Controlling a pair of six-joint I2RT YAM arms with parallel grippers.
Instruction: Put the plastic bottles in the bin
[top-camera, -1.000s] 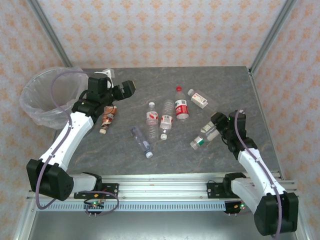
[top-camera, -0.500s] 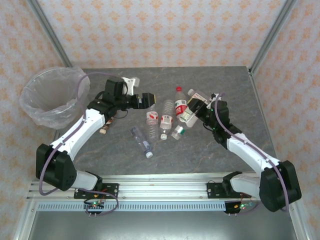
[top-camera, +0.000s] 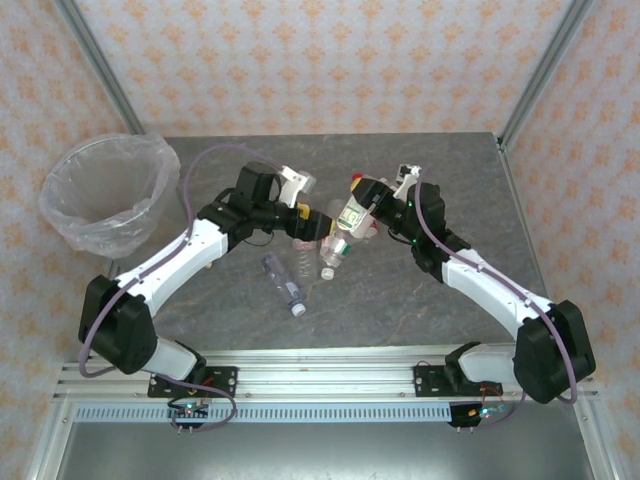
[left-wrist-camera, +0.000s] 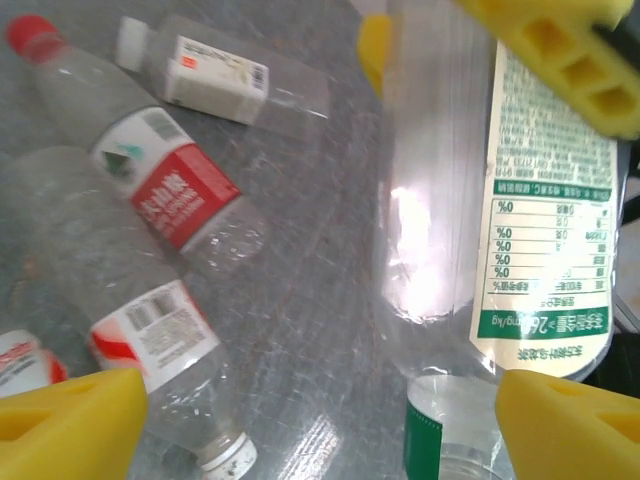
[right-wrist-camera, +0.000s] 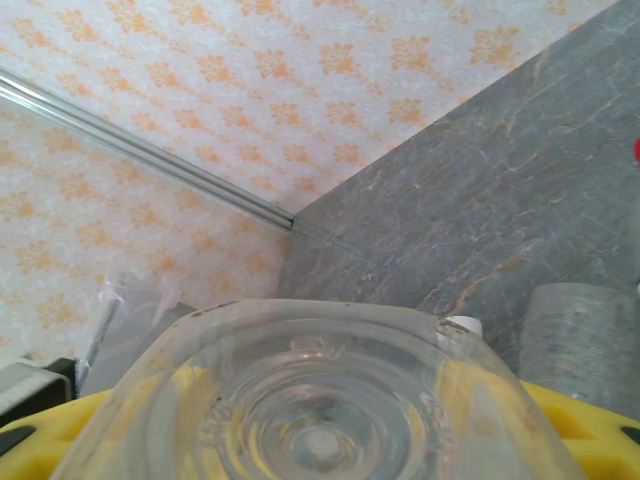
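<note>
Plastic bottles (top-camera: 283, 280): mostly loose at mid-frame on the grey table (top-camera: 450, 170), well apart from the bin (top-camera: 100, 225) at upper left. No bottle visible inside that bin, so probably very little done yet. Right gripper (top-camera: 362, 208) clamped on one green-capped bottle (left-wrist-camera: 545, 220), raised above the others. Left gripper (left-wrist-camera: 320, 428) spread wide, fingers either side of that same bottle, seemingly not touching it. Looks like a handover in progress. To do, by this reckoning: the carry to the bin, then every bottle on the table.
</note>
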